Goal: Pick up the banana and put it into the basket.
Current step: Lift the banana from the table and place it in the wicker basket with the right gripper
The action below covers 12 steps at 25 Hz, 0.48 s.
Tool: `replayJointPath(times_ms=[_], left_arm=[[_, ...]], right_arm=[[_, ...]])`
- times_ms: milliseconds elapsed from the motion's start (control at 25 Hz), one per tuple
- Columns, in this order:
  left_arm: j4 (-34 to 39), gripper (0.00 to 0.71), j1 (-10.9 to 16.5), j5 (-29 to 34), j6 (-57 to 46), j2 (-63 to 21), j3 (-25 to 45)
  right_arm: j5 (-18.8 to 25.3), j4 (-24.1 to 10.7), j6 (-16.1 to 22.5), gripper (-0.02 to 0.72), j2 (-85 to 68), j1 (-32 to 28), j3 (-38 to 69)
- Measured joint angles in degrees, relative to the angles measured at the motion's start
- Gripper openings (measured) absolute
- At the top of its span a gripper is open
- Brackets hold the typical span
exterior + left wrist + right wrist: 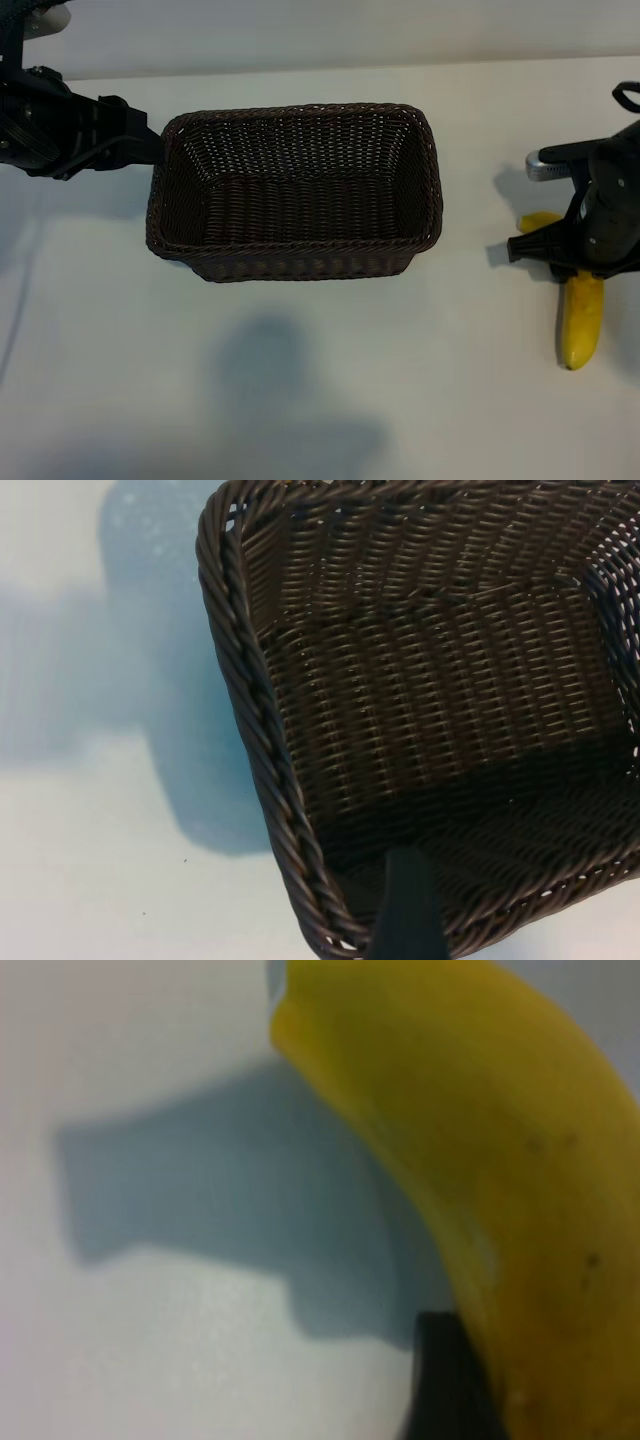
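Note:
The yellow banana lies on the white table at the far right, its middle hidden under my right gripper. In the right wrist view the banana fills the right part of the frame and one dark finger presses against its side; the gripper is shut on it. The dark-brown woven basket stands in the middle of the table with nothing inside. My left gripper is at the basket's left end and stands open. One of its fingers reaches just inside the braided rim at a corner.
The white tabletop stretches between the basket and the banana and along the near side. The right arm's black wrist looms over the banana's far end.

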Motion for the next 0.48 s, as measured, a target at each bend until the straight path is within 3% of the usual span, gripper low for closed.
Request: replayJointPath(times_ms=[480], left_arm=[[0.00, 0.587, 0.00, 0.00, 0.21, 0.00, 0.00]], right_arm=[[9.51, 1.09, -4.41, 0.410, -8.61, 0.00, -11.10]])
